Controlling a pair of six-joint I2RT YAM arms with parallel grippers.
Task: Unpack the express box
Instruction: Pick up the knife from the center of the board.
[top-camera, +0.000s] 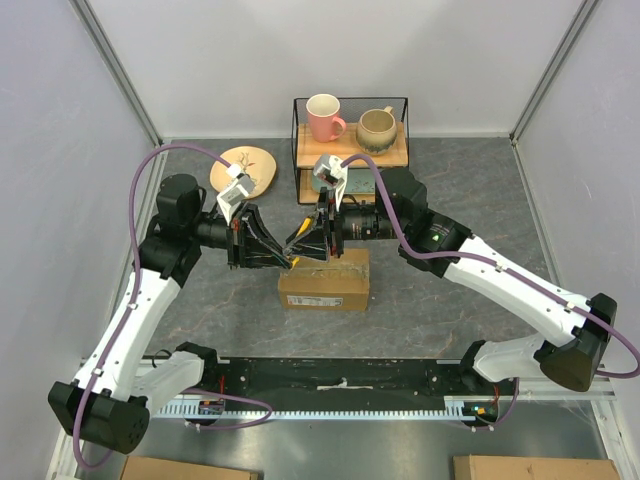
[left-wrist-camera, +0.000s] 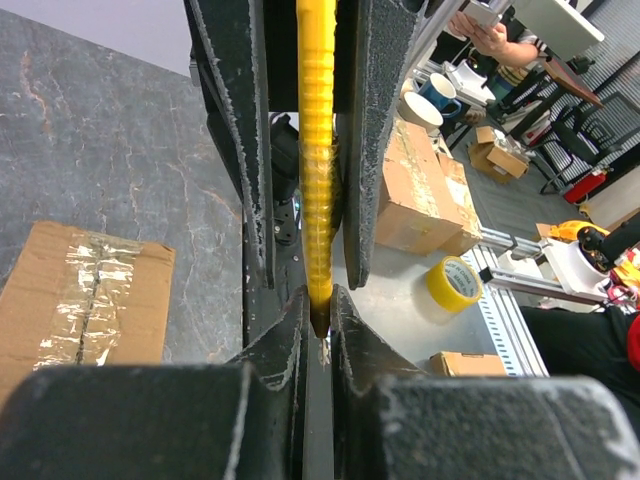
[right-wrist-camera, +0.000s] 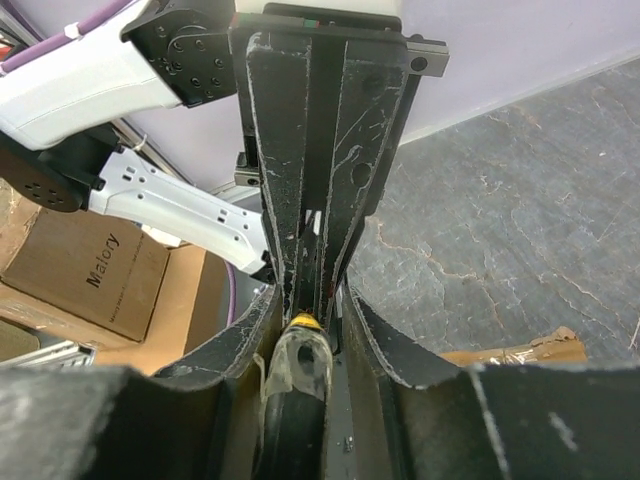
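With your left claw (left-wrist-camera: 320, 335) clamped shut on the yellow ribbed plastic cutter (left-wrist-camera: 318, 150) and your right claw (right-wrist-camera: 308, 310) around it, grip unclear, you likely needed a steady handover above the brown cardboard express box (top-camera: 324, 285) on the worktop (top-camera: 200, 300).

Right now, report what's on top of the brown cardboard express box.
Clear tape runs along the closed seam of the express box. From above, left pincer and right pincer cover its far edge; contents are hidden.

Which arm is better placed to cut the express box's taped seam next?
Probably the right: the right gripper clasps the yellow cutter by its handle above the express box, while the left gripper only pinches its thin tip.
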